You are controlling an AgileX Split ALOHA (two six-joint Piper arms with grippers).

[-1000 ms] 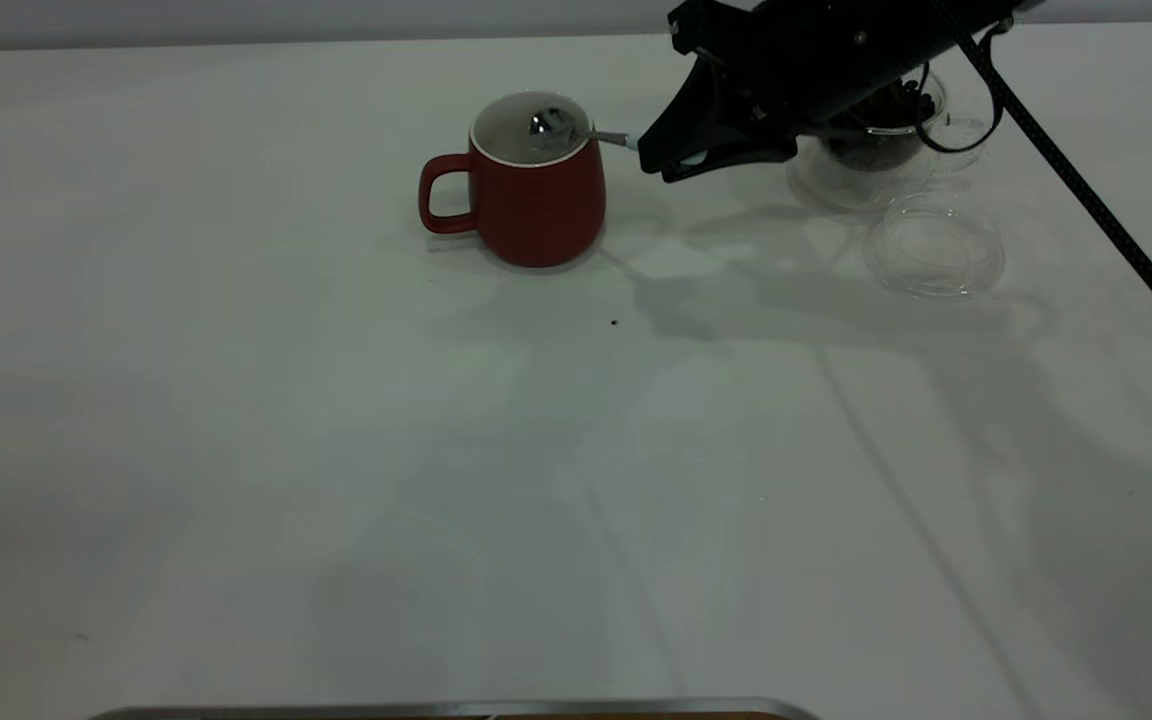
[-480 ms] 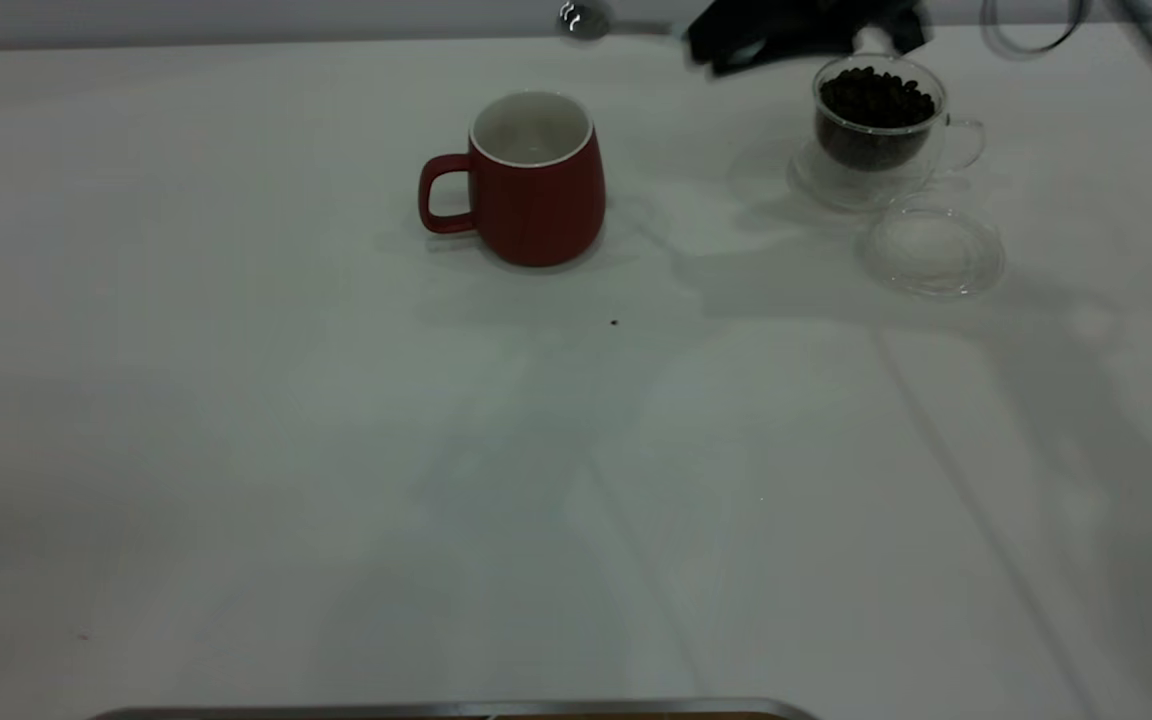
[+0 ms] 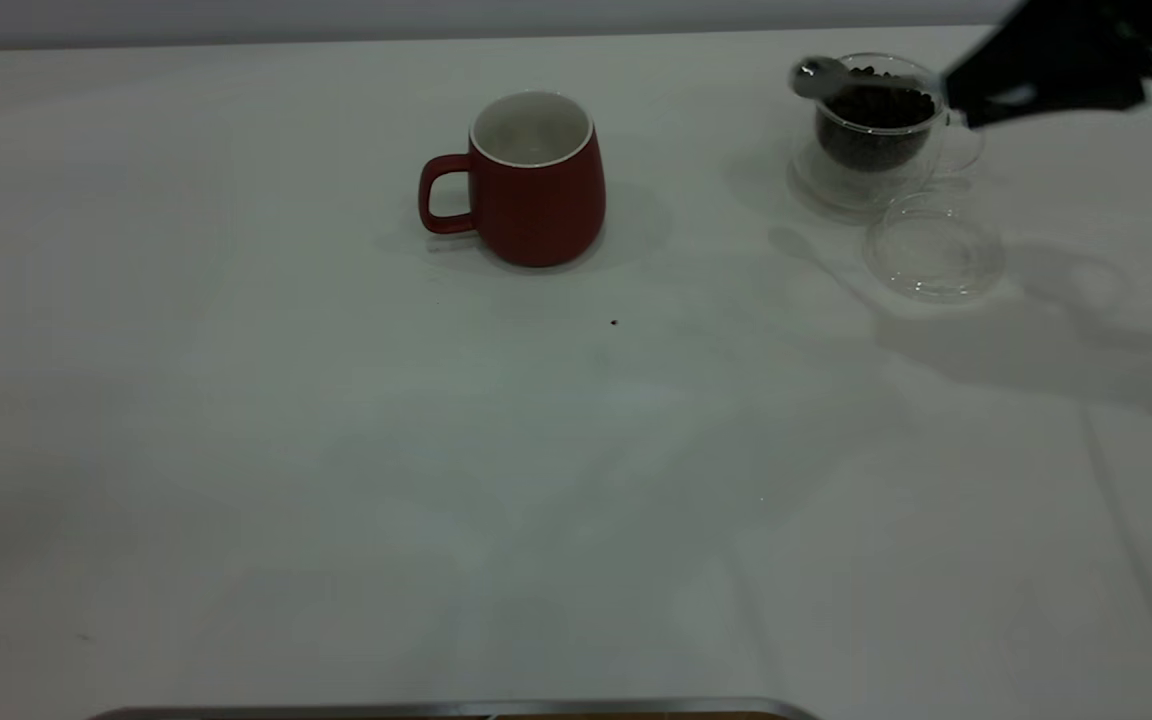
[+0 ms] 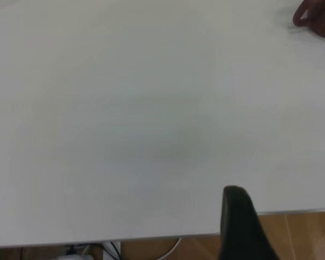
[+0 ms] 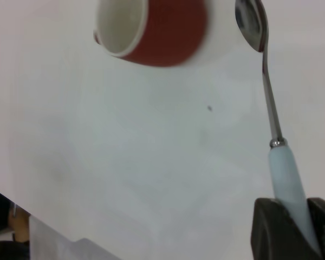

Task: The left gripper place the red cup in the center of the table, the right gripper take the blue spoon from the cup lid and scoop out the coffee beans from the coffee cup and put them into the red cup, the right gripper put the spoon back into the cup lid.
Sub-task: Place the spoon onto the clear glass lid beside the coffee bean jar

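The red cup (image 3: 536, 180) stands upright on the white table, handle to the left; no beans show in it. It also shows in the right wrist view (image 5: 151, 30). The glass coffee cup (image 3: 876, 125) full of beans stands at the far right, with the clear cup lid (image 3: 933, 250) lying in front of it. My right gripper (image 3: 981, 95) is shut on the blue spoon's handle (image 5: 287, 179) and holds it above the coffee cup. The metal spoon bowl (image 3: 816, 75) hangs over the cup's left rim and looks empty (image 5: 252, 24). My left gripper (image 4: 241, 216) is parked at the table's edge.
A single stray coffee bean (image 3: 614, 322) lies on the table in front of the red cup, also seen in the right wrist view (image 5: 209, 108). A metal edge (image 3: 456, 708) runs along the near side of the table.
My right gripper has lifted the spoon out of the red cup and carried it to the right, over the coffee cup. The red cup has not moved.
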